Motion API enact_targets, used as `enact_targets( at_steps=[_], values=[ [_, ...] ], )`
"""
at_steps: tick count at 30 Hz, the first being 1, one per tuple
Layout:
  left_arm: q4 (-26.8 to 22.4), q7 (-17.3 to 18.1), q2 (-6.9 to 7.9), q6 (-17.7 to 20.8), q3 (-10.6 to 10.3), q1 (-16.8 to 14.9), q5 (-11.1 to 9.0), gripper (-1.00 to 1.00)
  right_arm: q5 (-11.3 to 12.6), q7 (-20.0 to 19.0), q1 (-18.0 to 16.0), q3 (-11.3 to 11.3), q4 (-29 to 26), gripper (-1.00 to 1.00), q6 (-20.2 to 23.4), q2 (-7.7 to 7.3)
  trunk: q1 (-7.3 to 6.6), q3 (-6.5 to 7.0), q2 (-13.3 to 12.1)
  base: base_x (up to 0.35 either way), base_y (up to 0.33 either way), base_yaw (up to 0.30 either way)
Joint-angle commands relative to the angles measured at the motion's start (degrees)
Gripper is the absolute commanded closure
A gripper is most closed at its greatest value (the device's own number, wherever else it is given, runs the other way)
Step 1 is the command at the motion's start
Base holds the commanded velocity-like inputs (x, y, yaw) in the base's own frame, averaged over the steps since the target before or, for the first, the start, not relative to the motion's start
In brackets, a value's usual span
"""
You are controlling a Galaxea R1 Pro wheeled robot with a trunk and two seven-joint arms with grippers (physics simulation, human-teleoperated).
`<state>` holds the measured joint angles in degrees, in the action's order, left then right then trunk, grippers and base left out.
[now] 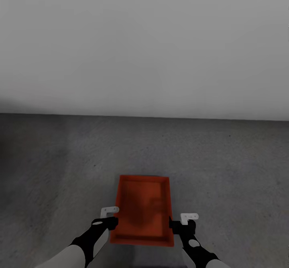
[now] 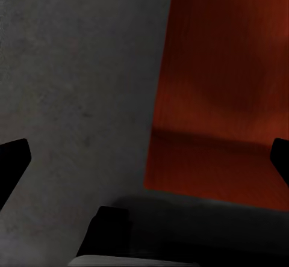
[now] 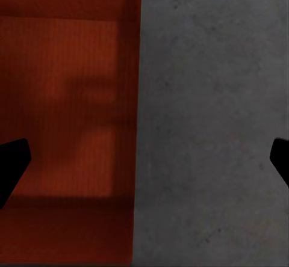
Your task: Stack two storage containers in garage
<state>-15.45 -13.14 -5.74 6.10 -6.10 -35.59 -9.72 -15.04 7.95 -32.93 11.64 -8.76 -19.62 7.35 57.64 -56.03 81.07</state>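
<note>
One red-orange storage container (image 1: 142, 207) lies flat on the dark grey concrete floor (image 1: 233, 163) of the garage, its long side pointing away from me. My left gripper (image 1: 109, 222) is at the container's left wall near its close end. My right gripper (image 1: 177, 223) is at the right wall opposite. In the left wrist view the container (image 2: 223, 92) sits under the open left gripper (image 2: 147, 159), whose dark fingertips (image 2: 13, 159) stand wide apart astride the wall. The right wrist view shows the container (image 3: 66, 98) the same way under the open right gripper (image 3: 147, 159). The second container is out of view.
A plain white wall (image 1: 144, 47) rises a short way beyond the container. Bare concrete stretches to both sides. A shadow darkens the floor at the far left (image 1: 8, 155).
</note>
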Motion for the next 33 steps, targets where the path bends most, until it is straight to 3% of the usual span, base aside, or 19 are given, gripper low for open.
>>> enact_targets(
  at_steps=[1,33],
  values=[
    [-0.1,-0.4,0.03,0.3,-0.5,0.0,-0.6,-1.00,-0.6,0.2,0.0,0.4,0.1,-1.00,-0.2,0.03,-0.23,0.16,-0.4,0.000,0.000,0.000],
    [-0.2,-0.4,0.03,0.3,-0.5,0.0,-0.6,-1.00,-0.6,0.2,0.0,0.4,0.1,-1.00,-0.2,0.03,-7.26,5.90,-13.2,0.000,0.000,0.000]
  ],
)
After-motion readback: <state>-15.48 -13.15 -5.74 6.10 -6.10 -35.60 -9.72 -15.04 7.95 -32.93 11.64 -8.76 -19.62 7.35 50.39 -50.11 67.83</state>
